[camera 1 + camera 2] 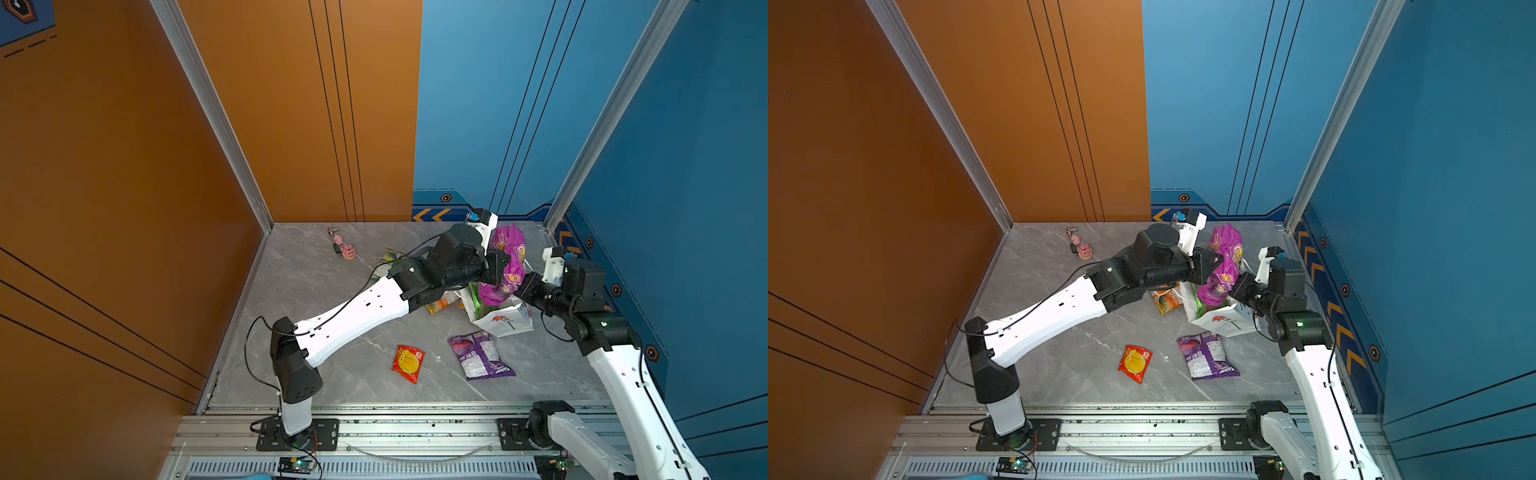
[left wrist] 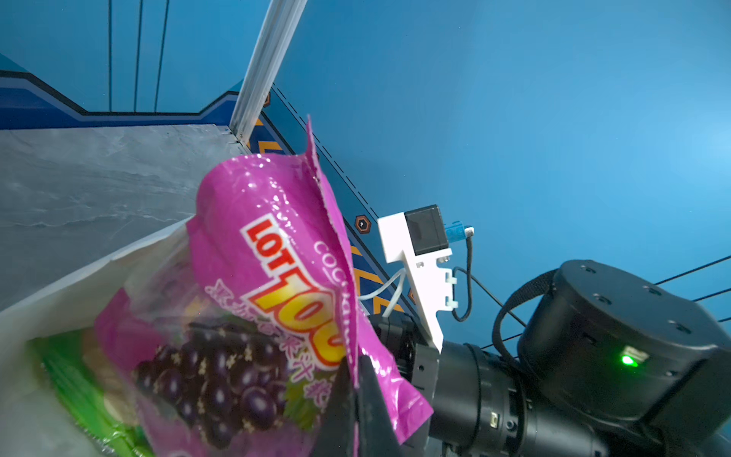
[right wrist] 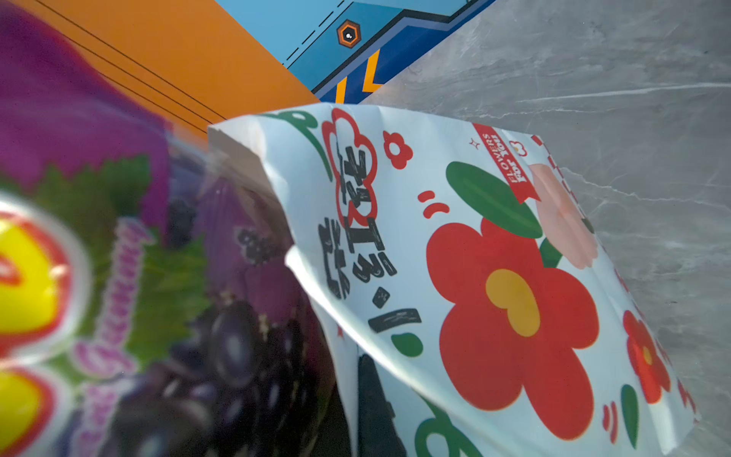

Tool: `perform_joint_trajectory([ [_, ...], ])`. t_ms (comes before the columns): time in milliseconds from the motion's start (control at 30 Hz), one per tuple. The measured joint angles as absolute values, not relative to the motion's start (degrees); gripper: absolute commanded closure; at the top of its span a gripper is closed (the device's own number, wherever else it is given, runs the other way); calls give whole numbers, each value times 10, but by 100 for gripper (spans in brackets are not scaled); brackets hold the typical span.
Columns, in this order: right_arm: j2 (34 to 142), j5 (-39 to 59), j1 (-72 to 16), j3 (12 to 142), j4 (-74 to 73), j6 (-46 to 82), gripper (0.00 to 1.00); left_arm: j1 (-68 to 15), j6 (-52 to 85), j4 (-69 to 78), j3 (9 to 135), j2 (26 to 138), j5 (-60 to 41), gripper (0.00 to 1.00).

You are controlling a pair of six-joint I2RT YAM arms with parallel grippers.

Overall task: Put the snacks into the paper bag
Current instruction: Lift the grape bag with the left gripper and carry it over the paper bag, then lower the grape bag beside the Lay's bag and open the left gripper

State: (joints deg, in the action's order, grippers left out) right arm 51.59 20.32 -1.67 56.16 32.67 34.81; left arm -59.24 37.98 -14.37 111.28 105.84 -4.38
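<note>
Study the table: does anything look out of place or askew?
Two pink pig charms lie at the far left of the table: they are no snack. The paper bag looks buckled at its rim, with a magenta packet sticking out, pinched by the left gripper.

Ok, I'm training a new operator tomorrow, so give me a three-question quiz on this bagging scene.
1. Multiple choice: the left hand is A) open and empty, B) shut on the magenta grape packet, C) out of sight.
2. True or false: the paper bag lies flat with nothing inside.
3. Short answer: which two packets lie nearest the front rail?

Key
1. B.
2. False: it stands, and a green packet shows inside.
3. The red-yellow packet and the purple packet.
</note>
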Motion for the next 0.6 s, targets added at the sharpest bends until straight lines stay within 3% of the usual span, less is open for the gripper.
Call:
perform_joint_trajectory([
  [600, 496, 202, 11, 550, 339, 351, 100, -574, 419, -127, 1125, 1116, -95, 100],
])
